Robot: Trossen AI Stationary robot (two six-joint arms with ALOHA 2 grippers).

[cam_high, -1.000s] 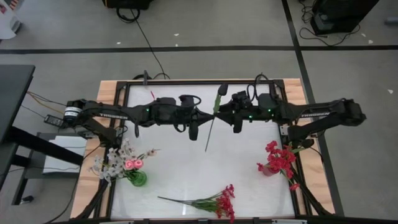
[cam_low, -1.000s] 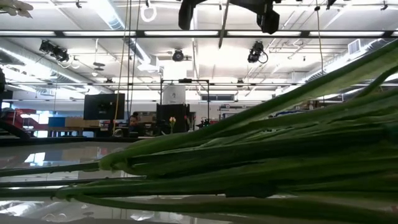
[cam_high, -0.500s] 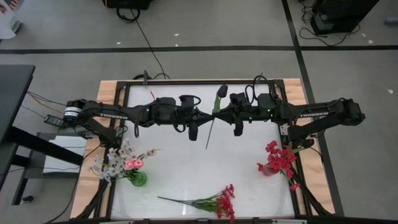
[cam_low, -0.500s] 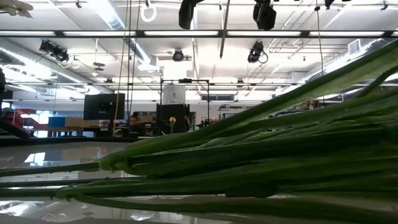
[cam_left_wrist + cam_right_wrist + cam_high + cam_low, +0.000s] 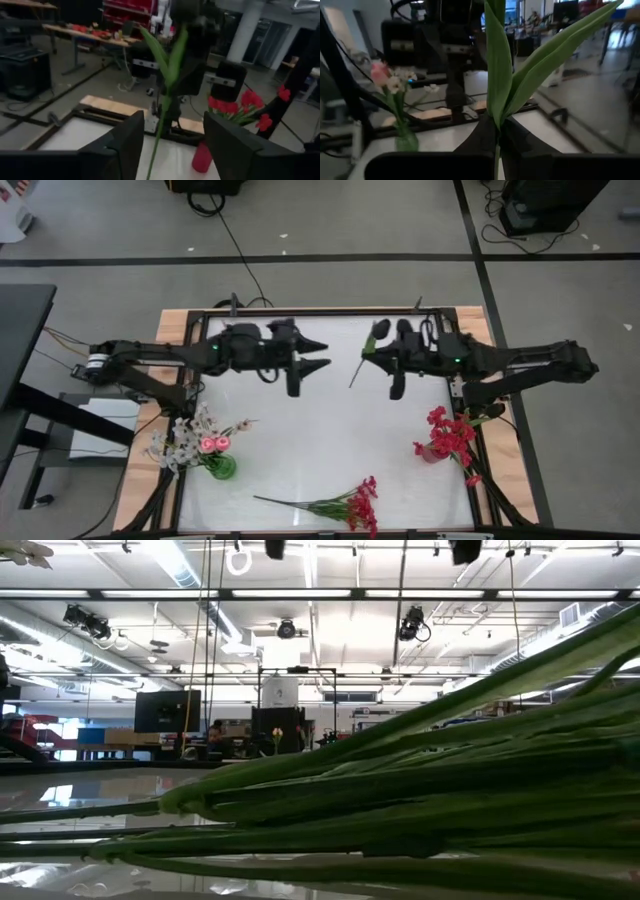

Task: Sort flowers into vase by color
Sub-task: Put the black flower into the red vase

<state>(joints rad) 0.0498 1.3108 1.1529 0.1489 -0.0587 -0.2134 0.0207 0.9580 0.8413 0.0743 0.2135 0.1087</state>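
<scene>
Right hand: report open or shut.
Shut: the right hand pinches the leafy stem between closed fingers, above the table.

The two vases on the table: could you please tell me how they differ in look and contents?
The green vase stands near the table's left edge; the red vase near its right edge. The green vase holds pale white sprigs and pink rosebuds; the red vase holds only red blossoms. Both stand upright, already holding flowers.
</scene>
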